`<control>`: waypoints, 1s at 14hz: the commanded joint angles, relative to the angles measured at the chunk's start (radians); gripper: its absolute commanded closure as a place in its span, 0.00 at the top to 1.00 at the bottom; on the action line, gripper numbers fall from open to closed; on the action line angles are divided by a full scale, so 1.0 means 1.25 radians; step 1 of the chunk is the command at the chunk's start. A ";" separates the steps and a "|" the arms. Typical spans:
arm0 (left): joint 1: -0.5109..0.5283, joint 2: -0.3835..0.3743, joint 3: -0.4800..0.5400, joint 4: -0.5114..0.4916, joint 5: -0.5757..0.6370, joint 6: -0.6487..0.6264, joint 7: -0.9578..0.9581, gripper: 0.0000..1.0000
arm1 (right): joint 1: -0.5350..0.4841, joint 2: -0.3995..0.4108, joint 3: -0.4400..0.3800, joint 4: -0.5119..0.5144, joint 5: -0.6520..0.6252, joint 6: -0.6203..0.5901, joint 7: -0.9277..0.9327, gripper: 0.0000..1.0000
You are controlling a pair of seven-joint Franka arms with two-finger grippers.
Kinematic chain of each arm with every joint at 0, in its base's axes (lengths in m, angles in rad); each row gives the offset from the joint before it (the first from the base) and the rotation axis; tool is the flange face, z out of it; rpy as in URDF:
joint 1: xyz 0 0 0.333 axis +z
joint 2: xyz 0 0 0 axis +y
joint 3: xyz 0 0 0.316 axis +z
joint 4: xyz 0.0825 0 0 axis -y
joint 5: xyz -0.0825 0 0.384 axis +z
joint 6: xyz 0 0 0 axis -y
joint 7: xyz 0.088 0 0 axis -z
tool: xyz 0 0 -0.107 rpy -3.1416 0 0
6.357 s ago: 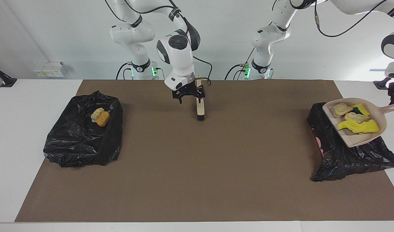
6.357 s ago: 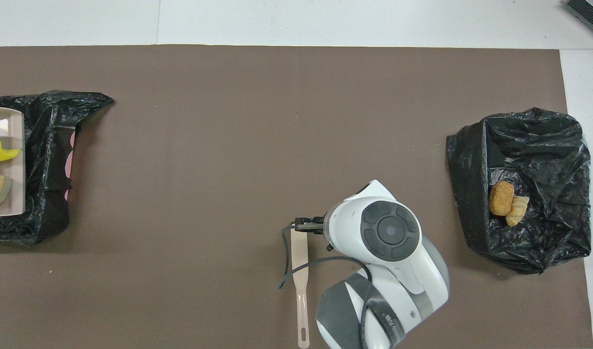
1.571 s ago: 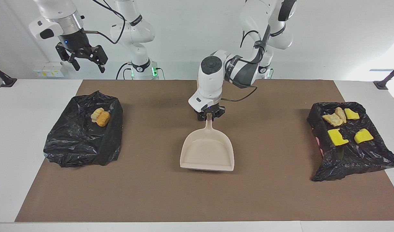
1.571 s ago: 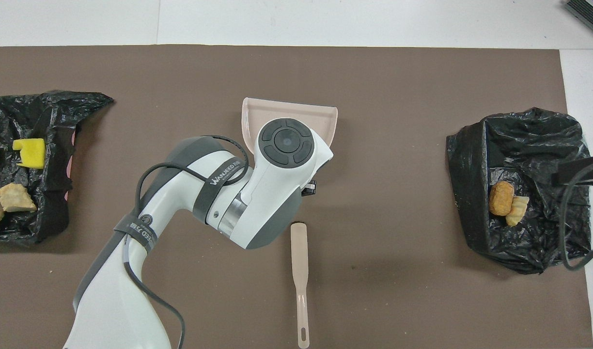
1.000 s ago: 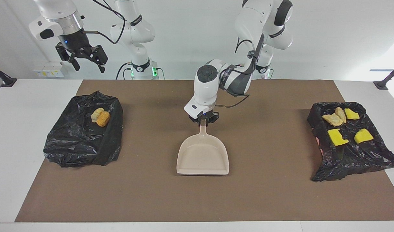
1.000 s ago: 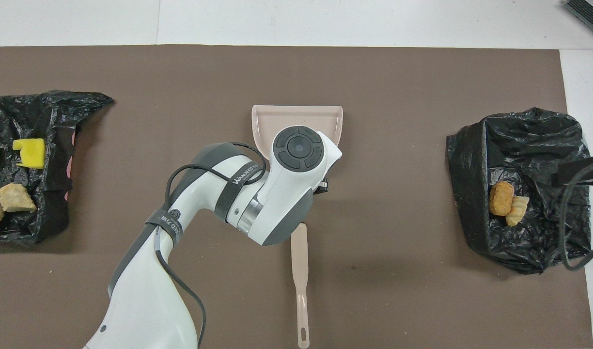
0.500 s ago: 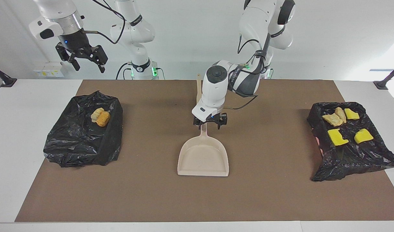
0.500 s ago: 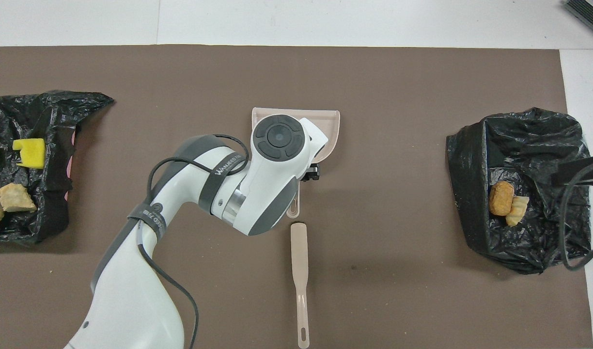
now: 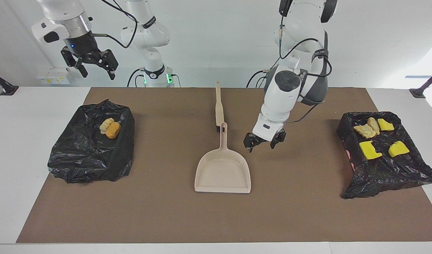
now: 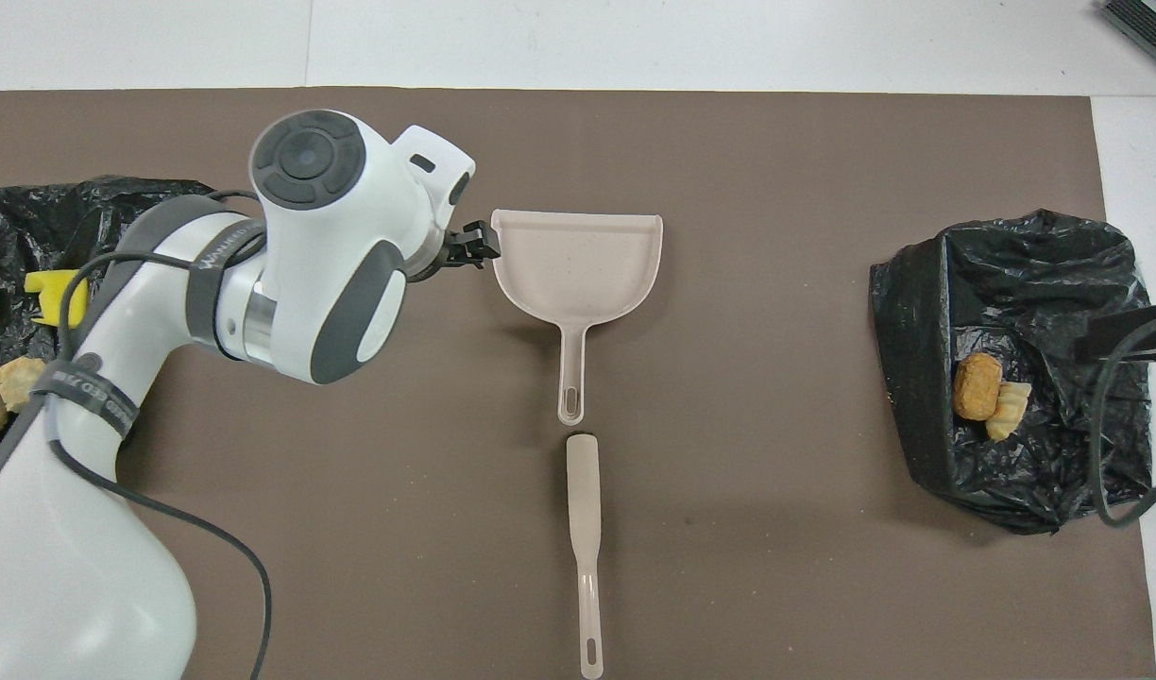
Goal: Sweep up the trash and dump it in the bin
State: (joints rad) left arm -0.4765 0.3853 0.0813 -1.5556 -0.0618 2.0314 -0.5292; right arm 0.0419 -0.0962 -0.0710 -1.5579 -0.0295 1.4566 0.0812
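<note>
Beige plastic dustpan [image 9: 223, 171] lies empty on the bench; torn sponge trash [image 9: 376, 137] sits in black-bagged bins.
Left claw [image 9: 264, 140], beside the dustpan, hangs released; right claw [image 9: 92, 63] waits spread, empty.

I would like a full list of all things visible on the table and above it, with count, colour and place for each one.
dustpan: one, beige, empty, middle of the mat, handle toward the robots.
brush: one, beige, nearer to the robots than the dustpan, in line with its handle.
bins: two, lined with black bags, one at each end of the table.
trash: two orange and tan chunks in the bin at the right arm's end; at least four yellow and tan chunks in the other.
mat: one, brown, covers the table.
left gripper: open, empty, over the mat beside the dustpan.
right gripper: open, empty, raised above its bin, waiting.
</note>
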 commanded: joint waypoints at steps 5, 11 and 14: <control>0.162 -0.044 -0.004 0.020 -0.001 -0.109 0.230 1.00 | -0.007 -0.014 0.003 -0.014 0.005 0.004 -0.022 1.00; 0.288 -0.080 0.000 0.046 -0.001 -0.228 0.488 1.00 | -0.007 -0.014 0.003 -0.014 0.006 0.004 -0.022 1.00; 0.304 -0.098 -0.001 0.042 0.010 -0.232 0.527 1.00 | -0.007 -0.014 0.003 -0.014 0.005 0.004 -0.022 1.00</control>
State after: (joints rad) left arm -0.1033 0.2827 0.0876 -1.5024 -0.0611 1.7660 0.0919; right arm 0.0419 -0.0962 -0.0710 -1.5579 -0.0295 1.4566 0.0812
